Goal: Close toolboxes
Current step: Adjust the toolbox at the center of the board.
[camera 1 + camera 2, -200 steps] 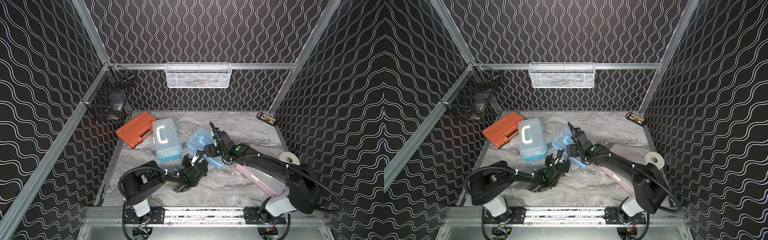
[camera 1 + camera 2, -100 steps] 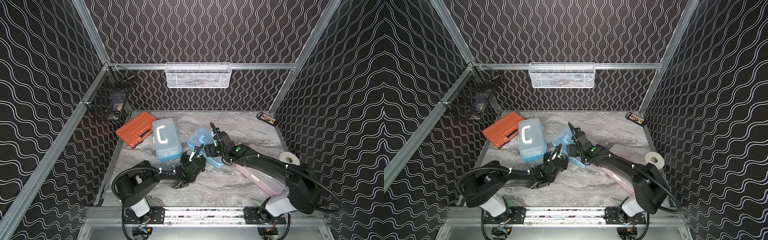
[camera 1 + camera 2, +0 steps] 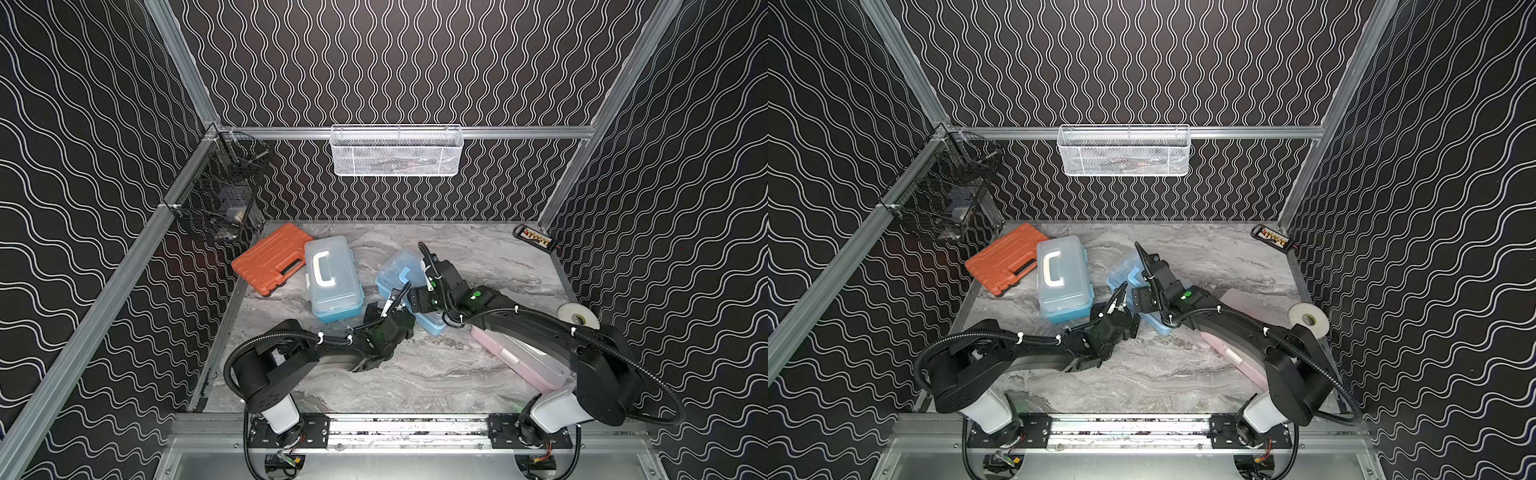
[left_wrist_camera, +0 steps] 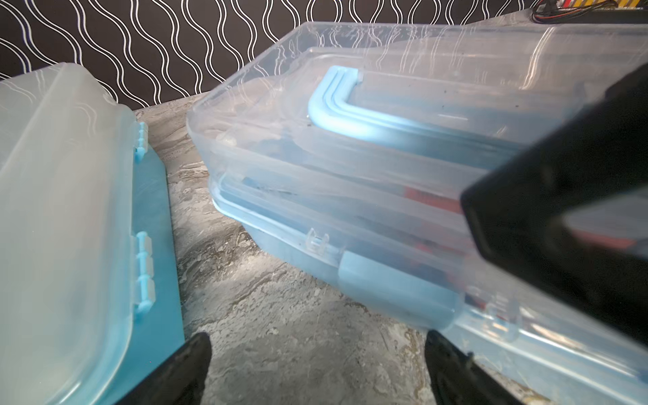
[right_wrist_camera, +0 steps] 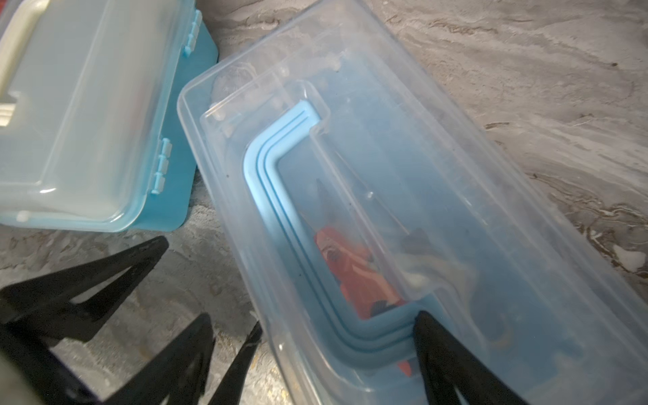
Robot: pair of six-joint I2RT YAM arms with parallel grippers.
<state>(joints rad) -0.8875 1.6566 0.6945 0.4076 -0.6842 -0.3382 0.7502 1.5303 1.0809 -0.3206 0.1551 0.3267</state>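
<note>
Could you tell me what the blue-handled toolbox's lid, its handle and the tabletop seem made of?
Lid: likely clear glossy plastic, contents visible through it. Handle: opaque matte light-blue plastic, moulded ridges. Tabletop: grey veined marble look; stone or laminate, cannot tell.

Both top views are bright and evenly lit from overhead. On the marbled bench (image 3: 436, 374) the shadows are soft and short, pooling under the arms just behind both jaws. The wall lines bow toward the frame edges, a wide-lens bend. In the left wrist view, white streaks of glare cross the clear lid of the blue-handled toolbox (image 4: 403, 70) ahead of the left jaws. A black shape (image 4: 568, 217) beside them, close to the lens, is out of focus. The right wrist view is softer throughout: the white-handled toolbox (image 5: 87, 122) looks milky and the right jaws' tips are smeared.
</note>
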